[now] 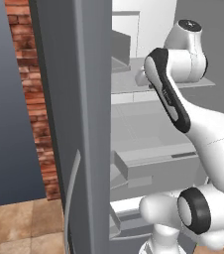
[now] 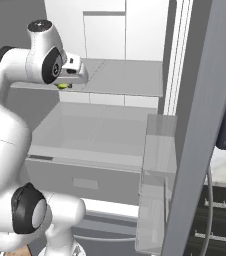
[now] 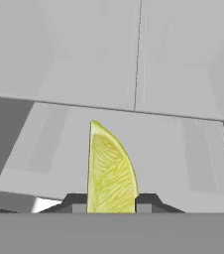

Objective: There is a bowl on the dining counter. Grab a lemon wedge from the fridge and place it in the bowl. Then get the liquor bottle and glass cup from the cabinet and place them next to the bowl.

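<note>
Clamping lemon wedge — pincer jaws either side; long axis upright, tip away from pincer.

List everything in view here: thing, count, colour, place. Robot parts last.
lemon wedge: one, yellow-green, standing upright between the end effector's fingertips, above a fridge shelf.
fridge shelf: one, pale grey, upper level inside the open fridge.
fridge drawer: one, grey, below the shelf.
fridge doors: two, grey, swung open at the left and right, with curved handles.
brick wall: one, red-brown, behind the doors.
floor: tan tiles, lower left.
arm: one, white with dark joints, reaching into the fridge.
end effector: one, dark fingers, shut on the lemon wedge.
</note>
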Robot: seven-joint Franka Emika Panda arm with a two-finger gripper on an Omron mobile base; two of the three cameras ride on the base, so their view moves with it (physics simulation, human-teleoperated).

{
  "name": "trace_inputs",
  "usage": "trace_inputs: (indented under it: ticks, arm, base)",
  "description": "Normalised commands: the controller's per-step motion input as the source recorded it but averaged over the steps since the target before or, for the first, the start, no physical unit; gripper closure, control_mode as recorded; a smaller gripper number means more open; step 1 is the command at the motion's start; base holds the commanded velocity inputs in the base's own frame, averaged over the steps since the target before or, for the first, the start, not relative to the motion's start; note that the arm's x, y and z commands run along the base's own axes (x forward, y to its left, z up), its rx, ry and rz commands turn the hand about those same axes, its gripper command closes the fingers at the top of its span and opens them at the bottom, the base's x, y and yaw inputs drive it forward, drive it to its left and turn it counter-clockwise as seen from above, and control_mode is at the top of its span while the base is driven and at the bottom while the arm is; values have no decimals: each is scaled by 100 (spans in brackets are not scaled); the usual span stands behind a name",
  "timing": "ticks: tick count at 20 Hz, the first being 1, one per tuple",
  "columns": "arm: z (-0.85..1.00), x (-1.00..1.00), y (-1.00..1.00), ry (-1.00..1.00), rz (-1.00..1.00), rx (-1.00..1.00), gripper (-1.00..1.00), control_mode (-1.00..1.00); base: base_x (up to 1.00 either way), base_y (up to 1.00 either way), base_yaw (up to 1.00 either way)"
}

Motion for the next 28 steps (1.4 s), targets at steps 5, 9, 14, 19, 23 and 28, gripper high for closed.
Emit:
trace_inputs:
  ticks: [5, 9, 14, 19, 23, 28]
  arm:
    - [-3, -84, -27, 11, -6, 0, 100, -100]
    - [-16, -63, -1, 15, -5, 0, 100, -100]
    - [-20, -55, 0, 12, -1, 0, 100, -100]
    - [-3, -16, 0, 1, 0, 0, 100, 100]
    - [0, 0, 0, 0, 0, 0, 100, 100]
    - [0, 0, 0, 0, 0, 0, 100, 100]
  base:
    - [0, 0, 0]
    - [0, 0, 0]
    - [0, 0, 0]
    - [-79, 0, -2]
    - [-100, -14, -7]
    - [-100, -43, -28]
